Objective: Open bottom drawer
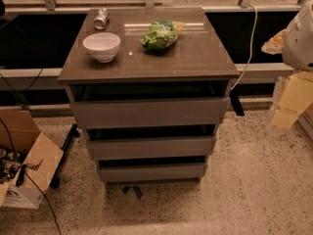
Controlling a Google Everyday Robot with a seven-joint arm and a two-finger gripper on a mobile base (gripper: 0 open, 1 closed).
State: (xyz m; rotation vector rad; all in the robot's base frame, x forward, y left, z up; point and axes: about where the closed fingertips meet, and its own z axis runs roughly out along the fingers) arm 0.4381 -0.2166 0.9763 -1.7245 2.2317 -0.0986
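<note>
The bottom drawer (151, 172) sits low in the centre of the frame, the lowest and narrowest of three plain grey-brown handleless fronts on the cabinet (195, 58), with a dark slot above it. Print on the green bag (161, 35) is unreadable. Speckled floor (195, 209) lies open before the drawer; the gripper (285, 112) hangs at the right edge, well apart, fully open.

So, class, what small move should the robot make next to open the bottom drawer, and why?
Probably swing the end effector left and down toward the bottom drawer. It sits at the view's right edge, apart from the cabinet, and the drawer's handleless front offers only the dark gap above it.
</note>
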